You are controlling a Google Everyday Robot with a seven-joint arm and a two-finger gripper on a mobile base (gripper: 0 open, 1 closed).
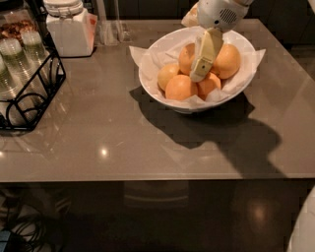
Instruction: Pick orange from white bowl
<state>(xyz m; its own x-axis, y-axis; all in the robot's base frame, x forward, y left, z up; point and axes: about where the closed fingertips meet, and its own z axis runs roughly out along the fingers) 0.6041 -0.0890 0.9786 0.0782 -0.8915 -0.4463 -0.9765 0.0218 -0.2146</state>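
Note:
The wide white bowl (244, 43), lined with crumpled white paper (141, 55), stands at the back middle of the grey table. It holds several oranges: one at the front (180, 88), one at the left (167, 75), one at the right (229, 60), and others partly hidden behind the gripper. My gripper (198, 75) hangs from its white wrist (219, 12) down into the bowl. It is over the middle of the pile, between the back orange (186, 57) and the right one. Its tip sits just above the front oranges.
A white lidded jar (69, 30) stands at the back left. A black wire rack (30, 101) with glass cups stands at the left edge. A clear container (110, 27) is beside the jar. The table's front edge (147, 178) runs across the view. A white robot part (304, 226) shows bottom right.

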